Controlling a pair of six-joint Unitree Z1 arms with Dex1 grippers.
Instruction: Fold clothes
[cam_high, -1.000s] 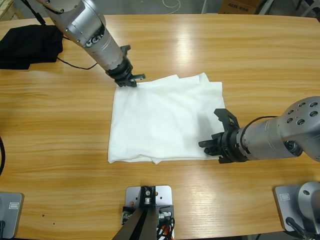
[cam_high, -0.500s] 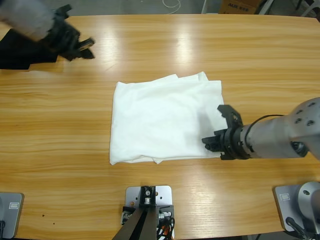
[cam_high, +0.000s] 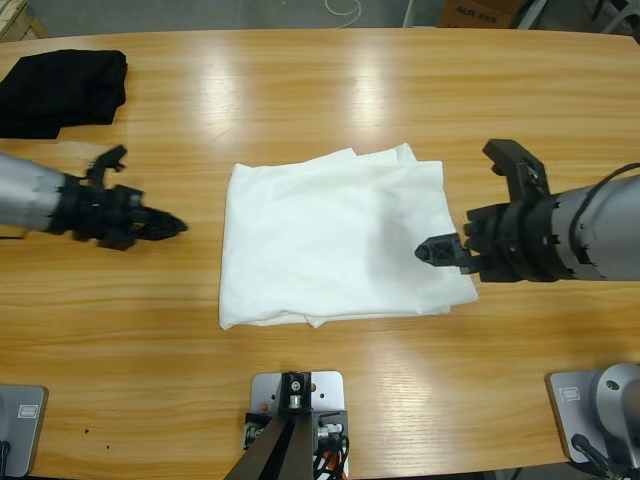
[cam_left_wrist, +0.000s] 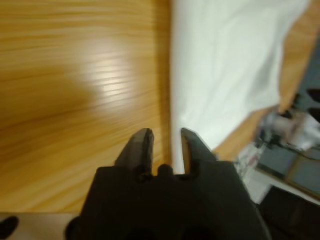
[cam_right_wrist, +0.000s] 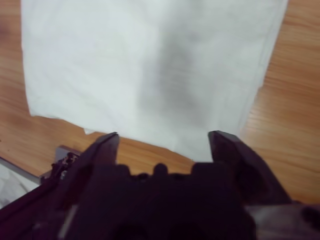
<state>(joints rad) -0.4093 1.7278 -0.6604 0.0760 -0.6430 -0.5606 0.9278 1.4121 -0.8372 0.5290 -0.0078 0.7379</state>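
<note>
The clothes are a white T-shirt (cam_high: 330, 240) lying folded into a rough rectangle at the table's middle; no lettering or collar shows. My left gripper (cam_high: 172, 227) hovers above the bare wood left of the shirt's left edge, apart from it, pointing at it, jaws partly open and empty. The left wrist view shows the left gripper (cam_left_wrist: 165, 137) over wood, with the shirt (cam_left_wrist: 225, 65) ahead. My right gripper (cam_high: 468, 205) hovers at the shirt's right edge, open wide and empty. Through the right wrist view, the right gripper (cam_right_wrist: 165, 140) frames the shirt (cam_right_wrist: 150, 65).
A black folded garment (cam_high: 60, 90) lies at the table's far left corner. Bare wooden table (cam_high: 330, 100) stretches behind the shirt and on both sides. The front edge of the table runs well below the shirt.
The left arm has swung from the far left corner down to the left side, level with the shirt. The right gripper has drawn back to the right and opened wider.
</note>
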